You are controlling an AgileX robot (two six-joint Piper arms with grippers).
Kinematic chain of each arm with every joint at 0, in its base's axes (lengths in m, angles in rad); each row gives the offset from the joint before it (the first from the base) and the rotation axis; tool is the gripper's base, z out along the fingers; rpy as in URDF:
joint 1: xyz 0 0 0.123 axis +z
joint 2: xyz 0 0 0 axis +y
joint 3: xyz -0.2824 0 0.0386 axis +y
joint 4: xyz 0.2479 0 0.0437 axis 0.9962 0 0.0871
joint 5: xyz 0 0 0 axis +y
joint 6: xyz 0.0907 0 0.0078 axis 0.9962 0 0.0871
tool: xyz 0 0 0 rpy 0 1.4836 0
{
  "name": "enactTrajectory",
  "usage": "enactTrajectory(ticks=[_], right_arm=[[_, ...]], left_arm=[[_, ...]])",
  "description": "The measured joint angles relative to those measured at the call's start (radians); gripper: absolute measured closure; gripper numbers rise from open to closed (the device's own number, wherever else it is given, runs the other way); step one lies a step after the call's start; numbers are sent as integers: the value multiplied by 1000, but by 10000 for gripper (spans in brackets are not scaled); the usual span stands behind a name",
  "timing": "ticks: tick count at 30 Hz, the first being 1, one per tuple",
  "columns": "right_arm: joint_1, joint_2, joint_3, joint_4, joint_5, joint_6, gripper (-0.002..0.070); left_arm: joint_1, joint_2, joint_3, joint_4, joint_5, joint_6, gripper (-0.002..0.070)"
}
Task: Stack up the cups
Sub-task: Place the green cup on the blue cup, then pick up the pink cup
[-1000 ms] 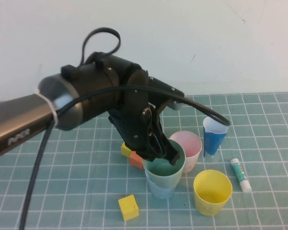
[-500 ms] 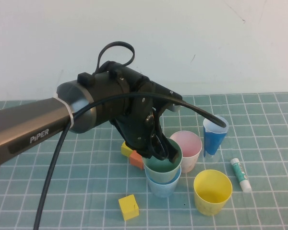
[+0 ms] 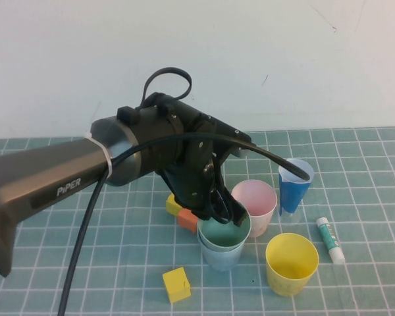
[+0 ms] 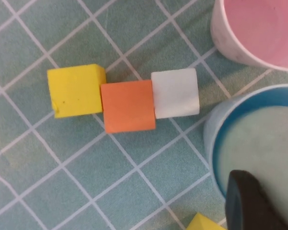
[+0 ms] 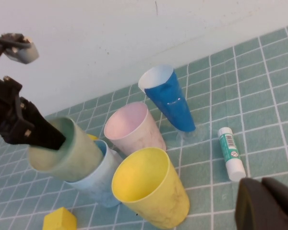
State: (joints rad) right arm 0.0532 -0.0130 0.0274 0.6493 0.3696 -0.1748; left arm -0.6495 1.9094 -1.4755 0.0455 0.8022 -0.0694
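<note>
Left tool (image 3: 225, 212) pinches the green cup (image 3: 224, 232) by its thin rim, nested in the light blue cup (image 3: 220, 255) near the bench's front edge; light, probably flexible. Right tool (image 5: 266, 207) hangs by the front-right edge, shut and empty.

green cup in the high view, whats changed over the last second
The left gripper, clamped on the small green plastic cup's rim, pushed it deeper into the light blue plastic cup. The pink cup, yellow cup and yellow cube stayed put.
</note>
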Motion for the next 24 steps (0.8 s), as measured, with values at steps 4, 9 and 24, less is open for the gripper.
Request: enactTrajectory(ticks=[4, 9, 24], right_arm=[[0, 0, 0, 0, 0, 0, 679], [0, 0, 0, 14, 4, 0, 679], [0, 422, -533, -300, 405, -154, 679]], left_arm=[[0, 14, 0, -4, -6, -11, 498], [0, 18, -26, 23, 31, -28, 324], [0, -291, 78, 122, -2, -76, 670]])
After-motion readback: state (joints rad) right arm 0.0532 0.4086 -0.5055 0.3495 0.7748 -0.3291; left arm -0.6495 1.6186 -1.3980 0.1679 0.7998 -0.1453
